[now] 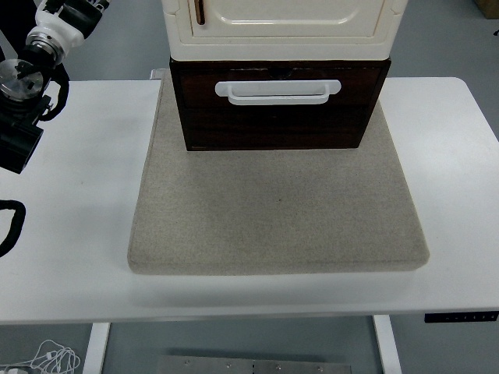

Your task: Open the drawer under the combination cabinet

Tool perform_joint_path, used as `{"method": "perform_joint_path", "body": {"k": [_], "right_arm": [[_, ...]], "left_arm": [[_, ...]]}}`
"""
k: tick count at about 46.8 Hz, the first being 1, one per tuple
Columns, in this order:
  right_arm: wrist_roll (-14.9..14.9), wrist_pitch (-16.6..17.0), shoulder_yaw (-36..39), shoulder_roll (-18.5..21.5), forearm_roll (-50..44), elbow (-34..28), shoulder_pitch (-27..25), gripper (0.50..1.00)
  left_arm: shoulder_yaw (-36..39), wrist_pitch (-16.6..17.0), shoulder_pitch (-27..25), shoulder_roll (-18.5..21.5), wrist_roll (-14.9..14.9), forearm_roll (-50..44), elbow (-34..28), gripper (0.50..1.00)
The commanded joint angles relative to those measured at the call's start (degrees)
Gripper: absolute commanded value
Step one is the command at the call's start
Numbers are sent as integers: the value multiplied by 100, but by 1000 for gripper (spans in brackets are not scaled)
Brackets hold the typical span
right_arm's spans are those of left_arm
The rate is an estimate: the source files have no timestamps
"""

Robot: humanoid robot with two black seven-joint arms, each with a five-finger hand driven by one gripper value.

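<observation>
The cream combination cabinet (281, 27) stands at the back of a grey felt mat (277, 210). Under it is the dark brown drawer (277, 117) with a white bar handle (278, 91) across its front. None of the drawer's inside shows. My left hand (69, 14) is at the top left corner, far left of the drawer and touching nothing, and the picture's top edge cuts most of it off. Its white wrist (48, 35) and black arm (19, 93) run down the left edge. The right arm is out of view.
The mat lies on a white table (86, 234), with bare table to its left, right and front. A black cable loop (9, 226) hangs at the left edge. Grey floor shows beyond the table.
</observation>
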Motion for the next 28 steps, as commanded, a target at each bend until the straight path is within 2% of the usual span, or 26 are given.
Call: {"method": "perform_joint_path", "body": {"k": [1, 8, 19, 28], "right_arm": [[0, 0, 3, 0, 0, 1, 0, 926], [0, 0, 3, 0, 0, 1, 0, 926], [0, 0, 3, 0, 0, 1, 0, 926], [0, 0, 3, 0, 0, 1, 0, 926]], "left_arm": [[-6, -70, -47, 18, 2, 8, -8, 1000], [3, -61, -205, 395, 20, 25, -8, 1000], [90, -35, -828, 1125, 37, 341, -8, 1000], [284, -26, -1417, 1231, 37, 930, -166, 1000]]}}
